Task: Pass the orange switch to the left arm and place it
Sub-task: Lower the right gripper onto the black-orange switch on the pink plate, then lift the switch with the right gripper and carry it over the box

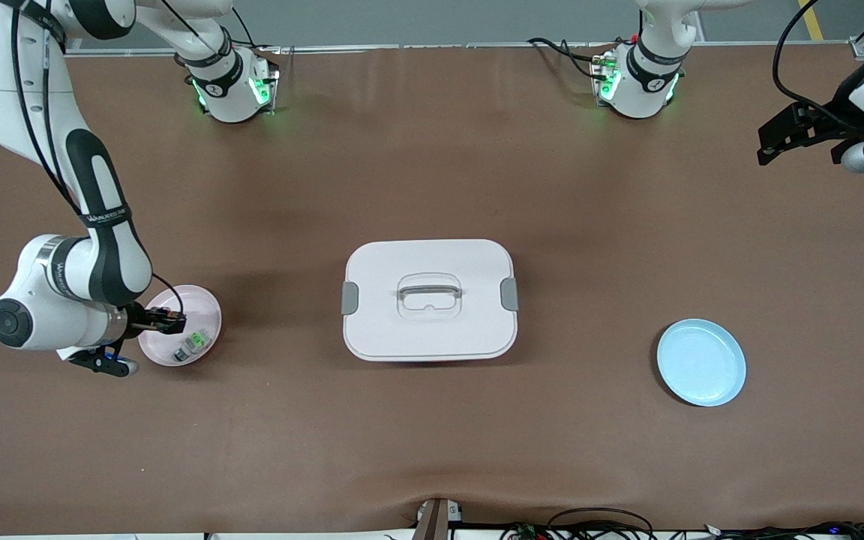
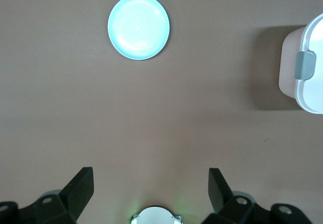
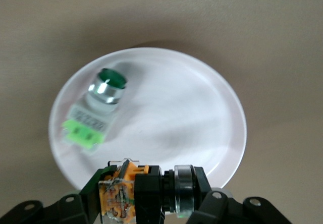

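- Right wrist view: my right hand (image 3: 151,196) is clenched on the orange switch (image 3: 146,188), just above the pink plate (image 3: 202,113).
- Switch lies sideways in the grip, long axis roughly level with the plate and crosswise between the fingers (image 3: 96,186); orange body at one end, black collar in the middle, silver ring at the other.
- Green-and-clear switch (image 3: 96,108) rests on the same plate, tilted, with its green cap pointing away from the hand.
- Front view: I see the right hand (image 1: 166,321) over the pink plate (image 1: 203,300) at the right arm's end of the surface (image 1: 432,450).
- Box (image 1: 429,298) sits mid-surface, lid on; blue plate (image 1: 700,362) lies toward the left arm's end.
- Left hand (image 1: 781,139) waits high over that end, fingers (image 2: 78,186) released and wide apart.
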Robot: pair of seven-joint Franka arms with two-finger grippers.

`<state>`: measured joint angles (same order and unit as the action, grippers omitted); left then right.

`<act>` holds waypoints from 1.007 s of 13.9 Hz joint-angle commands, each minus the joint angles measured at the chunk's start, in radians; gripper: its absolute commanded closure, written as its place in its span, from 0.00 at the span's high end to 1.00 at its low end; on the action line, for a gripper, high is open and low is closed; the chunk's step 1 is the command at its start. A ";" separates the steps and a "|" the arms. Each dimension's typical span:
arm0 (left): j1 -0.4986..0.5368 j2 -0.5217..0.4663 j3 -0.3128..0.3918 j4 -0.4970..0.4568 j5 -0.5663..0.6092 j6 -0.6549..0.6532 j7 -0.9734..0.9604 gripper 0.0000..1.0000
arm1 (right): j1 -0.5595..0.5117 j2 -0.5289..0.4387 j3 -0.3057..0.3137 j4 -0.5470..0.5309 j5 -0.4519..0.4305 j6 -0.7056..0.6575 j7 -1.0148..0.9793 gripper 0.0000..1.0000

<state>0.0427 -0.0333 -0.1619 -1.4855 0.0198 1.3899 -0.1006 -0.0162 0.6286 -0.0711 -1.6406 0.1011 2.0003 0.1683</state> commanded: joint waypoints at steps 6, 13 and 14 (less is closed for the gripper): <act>-0.001 0.024 -0.002 0.013 0.019 -0.008 -0.010 1.00 | 0.028 -0.058 0.068 0.114 0.166 -0.240 0.316 0.00; 0.002 0.027 -0.008 0.011 0.005 -0.009 0.015 1.00 | 0.156 -0.064 0.071 0.280 0.327 -0.359 0.693 0.00; -0.007 0.027 -0.008 0.011 0.005 -0.009 0.009 1.00 | 0.176 -0.064 0.071 0.304 0.359 -0.377 0.750 0.00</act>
<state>0.0400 -0.0103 -0.1628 -1.4866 0.0198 1.3901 -0.0979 0.1324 0.5721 0.0052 -1.3803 0.4031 1.6619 0.8188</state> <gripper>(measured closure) 0.000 0.273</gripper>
